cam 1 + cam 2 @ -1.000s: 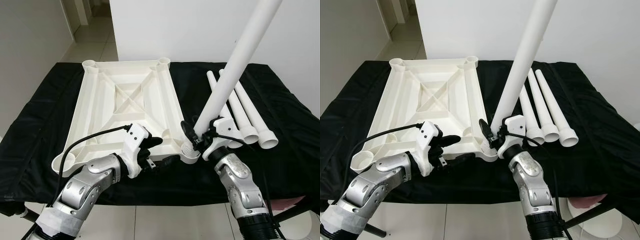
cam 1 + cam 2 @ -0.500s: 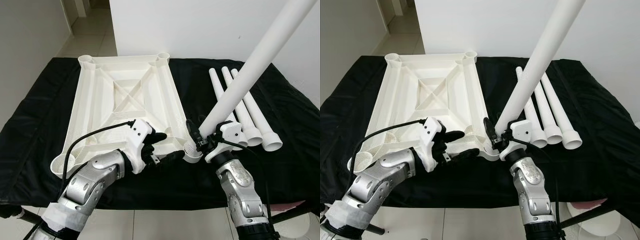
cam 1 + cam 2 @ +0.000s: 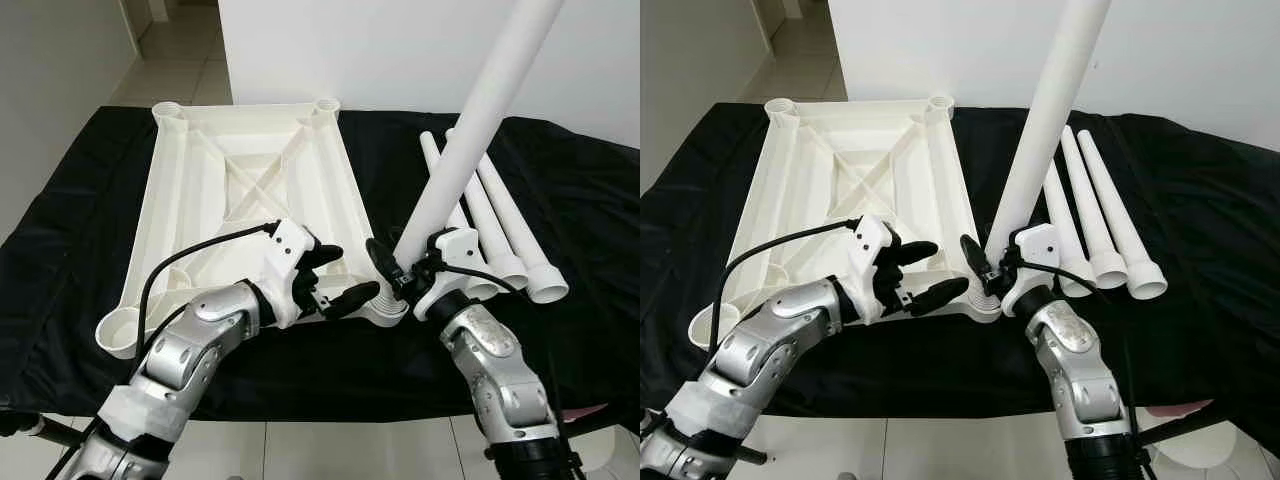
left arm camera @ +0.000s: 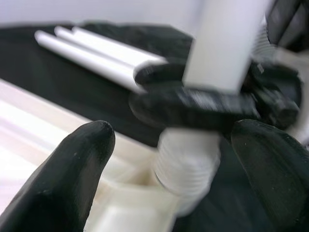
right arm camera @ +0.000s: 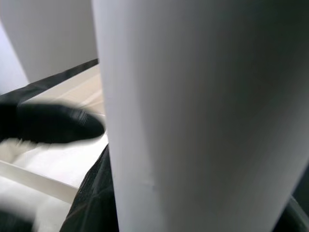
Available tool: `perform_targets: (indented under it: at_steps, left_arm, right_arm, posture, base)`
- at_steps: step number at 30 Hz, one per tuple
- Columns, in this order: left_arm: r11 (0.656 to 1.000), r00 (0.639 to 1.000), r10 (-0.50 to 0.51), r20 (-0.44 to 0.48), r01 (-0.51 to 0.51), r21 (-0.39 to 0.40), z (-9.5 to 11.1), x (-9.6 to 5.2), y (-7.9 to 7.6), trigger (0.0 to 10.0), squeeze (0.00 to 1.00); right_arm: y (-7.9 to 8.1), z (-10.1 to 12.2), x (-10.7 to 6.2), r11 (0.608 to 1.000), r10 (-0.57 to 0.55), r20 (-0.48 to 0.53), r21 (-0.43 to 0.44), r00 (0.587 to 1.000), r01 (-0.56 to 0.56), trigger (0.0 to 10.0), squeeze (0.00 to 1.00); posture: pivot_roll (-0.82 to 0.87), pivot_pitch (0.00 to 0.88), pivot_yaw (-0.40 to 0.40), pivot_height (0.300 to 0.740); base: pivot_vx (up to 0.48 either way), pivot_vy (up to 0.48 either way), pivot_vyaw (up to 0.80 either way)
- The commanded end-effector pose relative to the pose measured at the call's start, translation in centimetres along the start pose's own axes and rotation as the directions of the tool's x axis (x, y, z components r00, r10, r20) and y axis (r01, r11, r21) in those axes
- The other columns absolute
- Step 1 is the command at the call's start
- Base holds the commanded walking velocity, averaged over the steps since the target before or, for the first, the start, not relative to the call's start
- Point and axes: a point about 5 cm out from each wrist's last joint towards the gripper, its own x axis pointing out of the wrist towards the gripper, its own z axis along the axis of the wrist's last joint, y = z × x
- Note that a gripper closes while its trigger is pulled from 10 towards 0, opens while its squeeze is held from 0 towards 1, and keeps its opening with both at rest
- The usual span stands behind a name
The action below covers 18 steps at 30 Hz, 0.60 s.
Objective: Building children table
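The white tabletop [image 3: 250, 190] lies upside down on the black cloth. My right gripper [image 3: 405, 268] is shut on a long white table leg [image 3: 470, 140], holding it nearly upright. The leg's threaded end [image 3: 385, 308] sits at the tabletop's near right corner socket. My left gripper [image 3: 345, 275] is open just left of that corner, one finger above the rim and one along its near edge. In the left wrist view its fingers [image 4: 72, 164] stand on either side of the threaded end [image 4: 186, 164]. In the right wrist view the leg [image 5: 193, 121] is very close.
Three more white legs [image 3: 490, 220] lie side by side on the cloth right of the tabletop. The cloth-covered table [image 3: 80, 230] ends just in front of my arms. A white wall stands behind it, with tiled floor at the far left.
The leg leans a little less to the right than just before. My left gripper has moved right, closer to the near right corner and the leg's threaded end.
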Motion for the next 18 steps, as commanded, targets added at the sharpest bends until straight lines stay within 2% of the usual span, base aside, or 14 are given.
perform_targets:
  at_steps: [1, 2, 3, 7, 11, 12, 13, 14, 18]
  left_arm:
    - [0.997, 0.997, -0.080, 0.010, 0.080, -0.015, 0.2, -0.2, -0.2, 10.0, 0.00]
    - [0.995, 0.995, -0.098, 0.025, 0.099, -0.016, 0.9, 0.0, 0.0, 10.0, 0.00]
    - [0.992, 0.991, -0.126, 0.049, 0.127, -0.020, 2.0, 0.1, 0.3, 10.0, 1.00]
    - [0.980, 0.975, -0.201, 0.095, 0.200, 0.019, 4.6, 0.5, 0.6, 10.0, 1.00]
    - [0.977, 0.970, -0.214, 0.114, 0.213, 0.024, 5.3, 0.7, 0.7, 10.0, 1.00]
    - [0.975, 0.968, -0.221, 0.119, 0.219, 0.032, 5.7, 0.9, 0.7, 10.0, 0.92]
    - [0.971, 0.963, -0.237, 0.129, 0.235, 0.035, 6.2, 1.0, 0.7, 10.0, 0.00]
    - [0.971, 0.963, -0.237, 0.129, 0.235, 0.035, 6.2, 1.0, 0.7, 10.0, 0.00]
    - [0.954, 0.938, -0.298, 0.177, 0.295, 0.048, 8.5, 1.4, 0.5, 10.0, 0.00]
  right_arm:
    - [0.1, 0.7, -0.1, 1.000, 0.019, 0.026, 0.005, 0.999, -0.020, 10.0, 0.00]
    - [-0.1, 1.0, 0.0, 0.999, 0.037, 0.020, 0.001, 0.999, -0.037, 10.0, 0.00]
    - [-0.3, 1.5, 0.2, 0.997, 0.072, 0.014, -0.017, 0.997, -0.071, 10.0, 0.00]
    - [-1.1, 2.7, 0.6, 0.987, 0.146, -0.008, -0.073, 0.989, -0.146, 10.0, 0.00]
    - [-1.1, 2.8, 0.7, 0.980, 0.175, -0.025, -0.089, 0.984, -0.176, 10.0, 0.00]
    - [-1.1, 2.8, 0.7, 0.975, 0.196, -0.037, -0.098, 0.980, -0.199, 10.0, 0.00]
    - [-1.0, 2.7, 0.7, 0.969, 0.218, -0.054, -0.103, 0.974, -0.223, 10.0, 0.00]
    - [-1.0, 2.7, 0.7, 0.969, 0.218, -0.054, -0.103, 0.974, -0.223, 10.0, 0.00]
    - [-0.9, 2.5, 0.6, 0.950, 0.279, -0.115, -0.113, 0.953, -0.291, 10.0, 0.00]
  posture:
    - [0.05, 0.100, -0.030, 0.740]
    - [0.06, 0.100, -0.035, 0.740]
    - [0.06, 0.097, -0.037, 0.740]
    - [0.06, 0.097, -0.037, 0.740]
    - [0.06, 0.095, -0.038, 0.740]
    - [0.06, 0.093, -0.041, 0.740]
    - [0.06, 0.093, -0.044, 0.740]
    - [0.06, 0.093, -0.044, 0.740]
    - [0.07, 0.092, -0.042, 0.740]
  base:
    - [0.000, 0.000, 0.00]
    - [0.000, 0.000, 0.00]
    - [0.000, 0.000, 0.00]
    - [0.000, 0.000, 0.00]
    - [0.000, 0.000, 0.00]
    - [0.000, 0.000, 0.00]
    - [0.000, 0.000, 0.00]
    - [0.000, 0.000, 0.00]
    - [0.000, 0.000, 0.00]
